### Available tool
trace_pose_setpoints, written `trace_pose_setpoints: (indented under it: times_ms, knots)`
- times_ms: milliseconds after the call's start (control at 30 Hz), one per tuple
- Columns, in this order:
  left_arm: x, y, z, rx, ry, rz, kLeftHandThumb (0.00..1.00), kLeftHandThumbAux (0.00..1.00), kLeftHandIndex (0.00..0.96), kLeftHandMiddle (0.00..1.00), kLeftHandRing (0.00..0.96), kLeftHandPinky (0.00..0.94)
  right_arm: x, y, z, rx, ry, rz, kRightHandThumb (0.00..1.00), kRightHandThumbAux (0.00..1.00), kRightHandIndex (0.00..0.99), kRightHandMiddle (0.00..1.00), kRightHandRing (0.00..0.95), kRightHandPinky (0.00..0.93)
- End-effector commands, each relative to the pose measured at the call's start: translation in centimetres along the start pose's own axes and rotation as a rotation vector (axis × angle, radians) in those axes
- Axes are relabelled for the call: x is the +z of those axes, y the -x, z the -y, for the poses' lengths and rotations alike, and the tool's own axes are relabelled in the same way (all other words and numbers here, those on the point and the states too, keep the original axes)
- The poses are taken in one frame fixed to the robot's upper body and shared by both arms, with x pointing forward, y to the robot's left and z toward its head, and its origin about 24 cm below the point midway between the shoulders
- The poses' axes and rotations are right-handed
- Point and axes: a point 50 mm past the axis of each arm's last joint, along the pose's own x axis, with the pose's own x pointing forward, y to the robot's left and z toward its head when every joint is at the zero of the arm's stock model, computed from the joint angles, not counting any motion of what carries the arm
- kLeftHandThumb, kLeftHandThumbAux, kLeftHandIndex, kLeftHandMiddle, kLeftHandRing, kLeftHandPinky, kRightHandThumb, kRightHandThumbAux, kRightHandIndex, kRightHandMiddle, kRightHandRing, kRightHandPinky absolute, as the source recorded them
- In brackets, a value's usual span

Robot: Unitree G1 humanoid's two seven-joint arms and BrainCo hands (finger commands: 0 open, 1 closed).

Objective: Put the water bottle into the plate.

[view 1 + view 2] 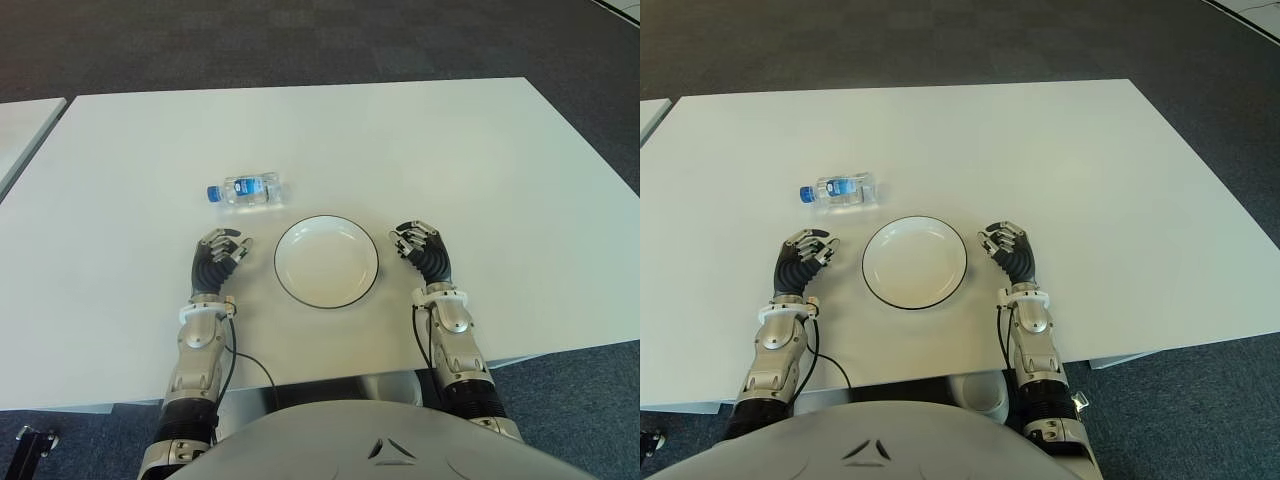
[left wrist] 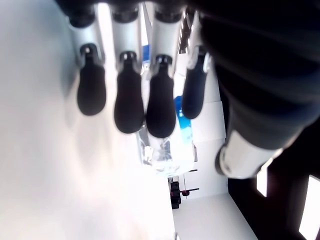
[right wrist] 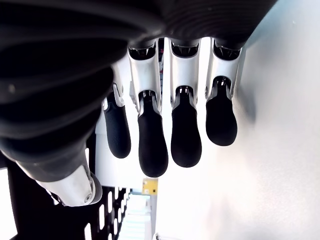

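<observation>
Two hands I see loosely curled, empty: left hand (image 1: 220,252) and right hand (image 1: 420,245) flank plate (image 1: 326,261) near tabletop (image 1: 450,150) front edge | water bottle (image 1: 245,190) lies beyond left hand, path unobstructed.

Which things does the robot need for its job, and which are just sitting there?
For the job:
water bottle, lying on its side
plate, empty
left hand, loosely curled, nearest the bottle

Just there:
right hand, loosely curled, right of the plate
table

water bottle (image 2: 167,145) partly behind fingers (image 2: 161,102)
</observation>
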Motion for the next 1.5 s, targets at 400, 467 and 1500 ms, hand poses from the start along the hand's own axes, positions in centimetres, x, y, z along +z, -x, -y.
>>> trace_pose_setpoints:
  times_ms: [400,467,1500]
  knots:
    - [1.8,0.0,0.4,0.036,-0.465,0.166,0.703,0.717,0.431,0.682,0.662,0.632,-1.0,0.4,-0.1,-0.002,-0.007,-0.064,0.705,0.728,0.435,0.653,0.651,0.658]
    - [2.1,-0.6,0.5,0.04,-0.558,0.191,0.704,0.718,0.43,0.679,0.66,0.63,-1.0,0.4,-0.2,-0.001,-0.01,-0.064,0.705,0.728,0.435,0.652,0.649,0.653]
    - [5.5,-8.8,-0.1,0.052,-1.1,0.441,0.675,0.431,0.042,0.01,0.01,0.014,-0.9,0.8,-0.2,-0.011,-0.015,-0.072,0.705,0.728,0.434,0.645,0.645,0.653]
